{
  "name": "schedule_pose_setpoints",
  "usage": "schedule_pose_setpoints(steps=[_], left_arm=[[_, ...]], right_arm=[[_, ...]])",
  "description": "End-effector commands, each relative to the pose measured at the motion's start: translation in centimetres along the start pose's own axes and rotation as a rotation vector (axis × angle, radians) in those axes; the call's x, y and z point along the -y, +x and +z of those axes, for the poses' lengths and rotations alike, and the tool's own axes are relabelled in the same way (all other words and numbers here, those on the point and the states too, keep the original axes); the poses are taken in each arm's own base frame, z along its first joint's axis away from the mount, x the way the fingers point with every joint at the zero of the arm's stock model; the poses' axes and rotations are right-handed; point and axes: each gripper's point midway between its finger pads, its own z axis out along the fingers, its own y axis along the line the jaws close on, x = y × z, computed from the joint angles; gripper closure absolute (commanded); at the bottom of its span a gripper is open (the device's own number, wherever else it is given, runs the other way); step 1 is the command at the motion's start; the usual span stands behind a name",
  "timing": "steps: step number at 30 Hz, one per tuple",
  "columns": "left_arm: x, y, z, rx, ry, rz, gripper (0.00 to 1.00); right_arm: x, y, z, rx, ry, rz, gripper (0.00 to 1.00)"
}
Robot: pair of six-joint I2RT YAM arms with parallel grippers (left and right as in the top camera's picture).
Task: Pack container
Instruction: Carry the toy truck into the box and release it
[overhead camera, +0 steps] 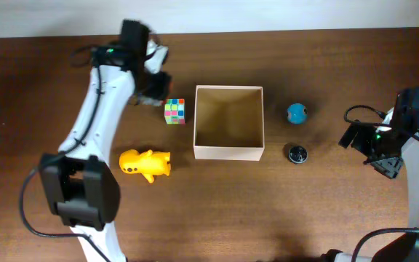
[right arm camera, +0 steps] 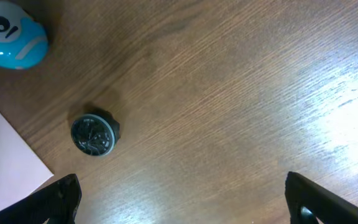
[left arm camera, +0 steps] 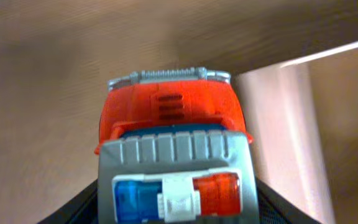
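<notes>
The container (overhead camera: 228, 153) is a square open box with white walls and a tan inside, standing mid-table; nothing shows in it. Its white wall also shows in the left wrist view (left arm camera: 278, 124) and a corner of it in the right wrist view (right arm camera: 5, 165). My left gripper (overhead camera: 153, 93) is left of the box, beside the cube, shut on a red-orange toy truck (left arm camera: 169, 112) with a grey roof and a blue-and-red light bar. My right gripper (overhead camera: 384, 156) is open and empty over bare table at the right, also seen in the right wrist view (right arm camera: 182, 205).
A multicoloured cube (overhead camera: 174, 111) lies just left of the box. A yellow duck-like toy (overhead camera: 145, 164) lies at the front left. A blue egg-shaped toy (overhead camera: 297, 113) (right arm camera: 12, 34) and a small dark round object (overhead camera: 297, 153) (right arm camera: 94, 134) lie right of the box.
</notes>
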Motion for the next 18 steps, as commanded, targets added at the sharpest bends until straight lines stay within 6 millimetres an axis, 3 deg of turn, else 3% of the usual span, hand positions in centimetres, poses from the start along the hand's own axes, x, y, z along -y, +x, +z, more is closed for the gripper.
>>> schedule_pose_setpoints(steps=[1,4,9,12,18], left_arm=[[6.3,-2.8,-4.6,0.118,0.056,0.071,0.69],[9.9,-2.9,-4.7,0.127,0.091,0.065,0.69],[12.0,-2.4,-3.5,0.108,0.033,-0.085,0.69],[13.0,-1.7,-1.2,0.066,0.032,-0.082,0.69],[13.2,0.6,5.5,-0.078,0.010,-0.074,0.68]], right_arm=[[-0.1,-0.5,-0.5,0.018,-0.009,0.006,0.01],[-0.1,-0.5,-0.5,0.018,-0.009,0.006,0.01],[-0.1,-0.5,-0.5,0.018,-0.009,0.006,0.01],[-0.1,-0.5,-0.5,0.018,-0.009,0.006,0.01],[-0.1,-0.5,-0.5,0.018,-0.009,0.006,0.01]])
